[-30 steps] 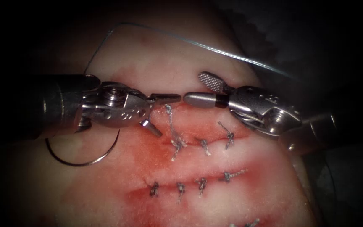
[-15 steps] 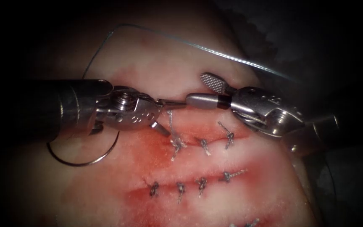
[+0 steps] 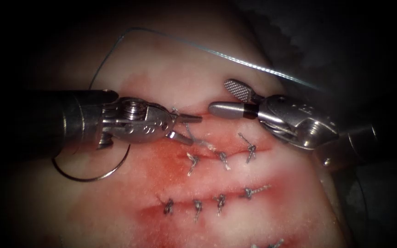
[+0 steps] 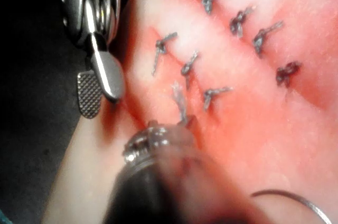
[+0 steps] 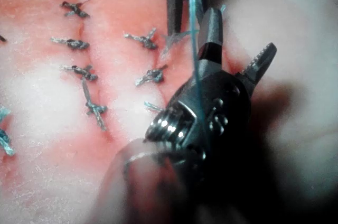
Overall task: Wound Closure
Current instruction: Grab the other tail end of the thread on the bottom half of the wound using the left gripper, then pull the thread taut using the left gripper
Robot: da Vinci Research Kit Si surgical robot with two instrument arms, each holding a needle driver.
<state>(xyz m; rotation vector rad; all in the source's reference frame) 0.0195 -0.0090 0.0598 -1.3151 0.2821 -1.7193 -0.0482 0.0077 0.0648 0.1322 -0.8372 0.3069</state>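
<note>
**Operator:** Two tools are facing each other over the cut (image 3: 235,154); what is each holding?

**Technician:** The left tool (image 3: 195,129) is keeping its jaws slightly apart, straddling a cut end of thread (image 3: 201,140); the right tool (image 3: 220,96), at its 3 o'clock, is gaping wide, gripping nothing.

**Operator:** Needle location?

**Technician:** The needle (image 3: 88,178) is lying free on the tissue (image 3: 175,69) at 8 o'clock from the left tool, left of the cut, unembedded, probably parked clear of the stitches (image 3: 251,151); the thread (image 3: 235,59) is arcing at 12 o'clock, leaving room between the tips.

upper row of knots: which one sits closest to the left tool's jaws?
The leftmost knot of the upper row, just below the left tool; the other two lie farther right along the cut.
</note>
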